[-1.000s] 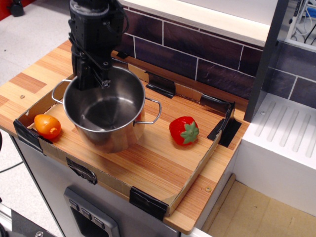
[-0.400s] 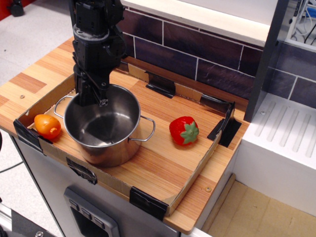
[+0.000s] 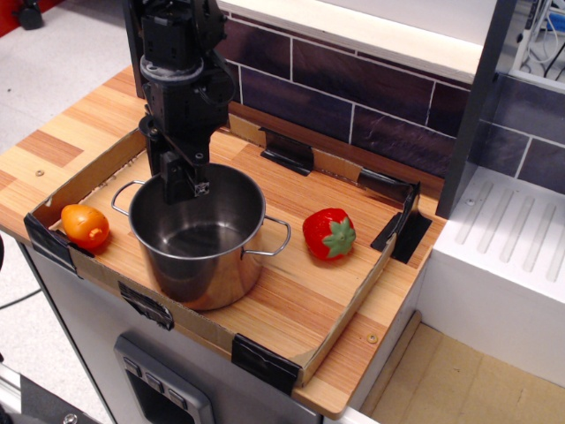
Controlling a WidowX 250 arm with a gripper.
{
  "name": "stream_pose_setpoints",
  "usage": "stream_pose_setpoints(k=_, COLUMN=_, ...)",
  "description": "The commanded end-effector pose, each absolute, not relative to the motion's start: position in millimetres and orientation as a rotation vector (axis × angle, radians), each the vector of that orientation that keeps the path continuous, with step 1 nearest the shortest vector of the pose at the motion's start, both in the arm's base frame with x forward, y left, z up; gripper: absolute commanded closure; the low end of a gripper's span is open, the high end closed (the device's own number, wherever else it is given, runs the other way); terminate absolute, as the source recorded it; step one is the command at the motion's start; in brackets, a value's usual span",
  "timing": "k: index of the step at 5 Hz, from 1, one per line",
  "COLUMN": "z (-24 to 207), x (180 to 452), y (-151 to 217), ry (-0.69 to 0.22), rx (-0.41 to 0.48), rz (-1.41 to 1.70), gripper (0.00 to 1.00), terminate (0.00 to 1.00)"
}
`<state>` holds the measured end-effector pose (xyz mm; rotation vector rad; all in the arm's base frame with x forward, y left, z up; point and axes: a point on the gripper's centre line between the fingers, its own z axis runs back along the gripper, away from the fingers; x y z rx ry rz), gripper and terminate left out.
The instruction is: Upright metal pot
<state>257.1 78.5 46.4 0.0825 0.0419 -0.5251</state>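
Note:
The metal pot (image 3: 201,256) is a large shiny steel cylinder with two wire loop handles. It stands upright on the wooden tray floor near the front left. My black gripper (image 3: 181,178) reaches down from above at the pot's back rim. Its fingers (image 3: 192,175) look closed on the rim, one inside the pot.
An orange toy fruit (image 3: 85,225) lies left of the pot. A red toy strawberry (image 3: 329,233) lies to its right. A low cardboard wall (image 3: 353,300) with black corner clips rings the tray. A tiled wall runs behind, and a white rack (image 3: 512,230) stands at the right.
The pot has swung from tilted toward the camera to standing upright and has shifted slightly right. My gripper moved right and came down with the rim.

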Motion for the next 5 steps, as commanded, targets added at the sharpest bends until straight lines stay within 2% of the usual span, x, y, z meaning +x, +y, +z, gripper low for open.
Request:
stream_pose_setpoints(k=1, z=103.4, x=273.7, y=93.9, ry=-0.146, rx=0.138, rz=-0.516, gripper=0.0, terminate=0.0)
stream_pose_setpoints(k=3, z=180.3, x=274.3, y=96.1, ry=-0.247, rx=0.118, rz=-0.511, gripper=0.0, terminate=0.0)
stream_pose_setpoints(k=4, z=180.3, x=274.3, y=96.1, ry=-0.247, rx=0.118, rz=-0.511, gripper=0.0, terminate=0.0)
stream_pose_setpoints(k=5, z=180.3, x=274.3, y=96.1, ry=-0.247, rx=0.118, rz=-0.511, gripper=0.0, terminate=1.0)
